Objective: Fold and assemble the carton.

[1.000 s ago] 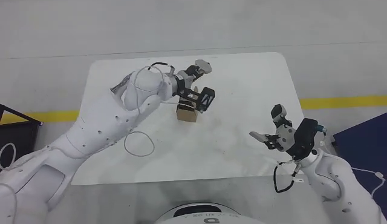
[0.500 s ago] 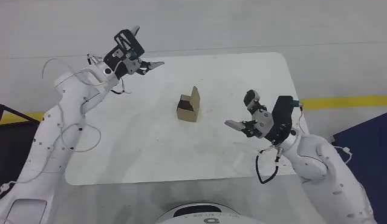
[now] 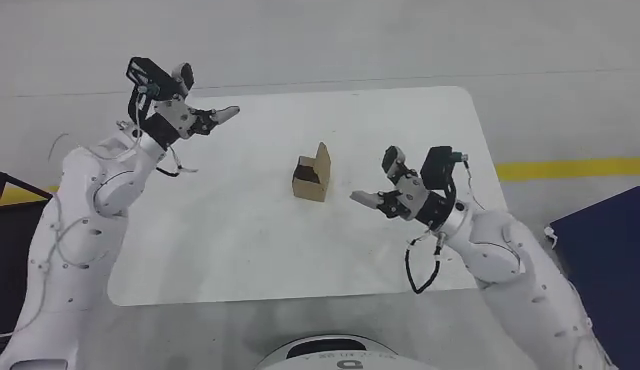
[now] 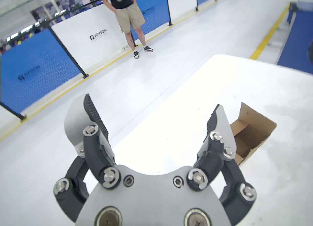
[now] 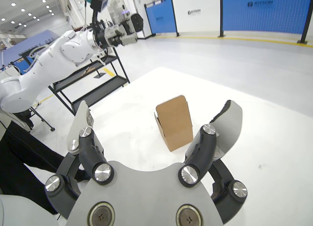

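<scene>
1. Carton point(image 3: 313, 175): one small box of brown cardboard. It stands near the middle of the white table point(image 3: 400, 130), free of both arms.
2. Carton, condition: partly made up. The lower body is squared. One tall flap point(image 3: 322, 158) stands upright on the side nearest the right arm. The top is open, with the hollow facing the left arm.
3. Left gripper point(image 3: 205, 94): fingers spread wide, nothing between them. It is held high over the far left corner of the table, well apart from the carton.
4. Right gripper point(image 3: 374, 177): fingers spread wide, nothing held. It hangs near the carton on the flap side, pointed at it but not touching.
5. Handling, judged:
   - The carton looks very light and would likely slide or tip on the smooth top if pushed from one side alone.
   - The panels look stiff enough on the flat but weak at the creases.
   - A hard squeeze across the open top would probably buckle the walls.
6. Where to take hold, judged:
   - Brace the lower body across two opposite walls, where the folded base gives support.
   - Press or pinch the upright flap near its free edge, so that it turns on its crease.
7. Risk, judged: a one-handed push on the flap would shift the whole carton instead of folding it.
</scene>
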Action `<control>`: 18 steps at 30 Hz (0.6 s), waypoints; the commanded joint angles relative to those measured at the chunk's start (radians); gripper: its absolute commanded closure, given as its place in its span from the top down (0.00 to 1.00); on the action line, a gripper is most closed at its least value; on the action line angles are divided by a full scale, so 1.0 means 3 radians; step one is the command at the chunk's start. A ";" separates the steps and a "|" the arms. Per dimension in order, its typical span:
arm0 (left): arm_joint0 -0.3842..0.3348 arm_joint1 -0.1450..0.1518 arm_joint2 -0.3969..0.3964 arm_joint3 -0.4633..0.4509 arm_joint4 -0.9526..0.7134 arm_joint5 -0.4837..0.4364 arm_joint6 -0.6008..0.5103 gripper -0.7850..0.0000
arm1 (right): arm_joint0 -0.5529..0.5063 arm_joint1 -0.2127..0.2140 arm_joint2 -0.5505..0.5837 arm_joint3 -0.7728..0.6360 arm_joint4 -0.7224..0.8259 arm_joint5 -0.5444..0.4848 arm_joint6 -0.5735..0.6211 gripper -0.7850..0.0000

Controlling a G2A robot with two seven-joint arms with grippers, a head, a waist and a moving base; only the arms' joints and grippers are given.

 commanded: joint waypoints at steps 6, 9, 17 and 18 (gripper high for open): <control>0.0303 0.0000 -0.0057 0.0023 -0.0451 -0.0021 -0.0191 1.00 | 0.0646 -0.0197 -0.0961 0.0613 -0.0844 0.0552 -0.0126 1.00; 0.0324 -0.0008 0.0015 0.0056 -0.0427 -0.0056 -0.0267 1.00 | 0.0794 -0.0280 -0.1197 0.0735 -0.1070 0.0854 -0.0315 1.00; 0.0009 -0.0086 0.0411 0.0195 -0.0432 -0.0090 -0.0336 1.00 | 0.0907 -0.0421 -0.1350 0.1129 -0.1453 0.1967 -0.0536 1.00; -0.0032 -0.0094 0.0446 0.0222 -0.0428 -0.0098 -0.0345 1.00 | 0.0891 -0.0424 -0.1309 0.1164 -0.1445 0.2073 -0.0548 1.00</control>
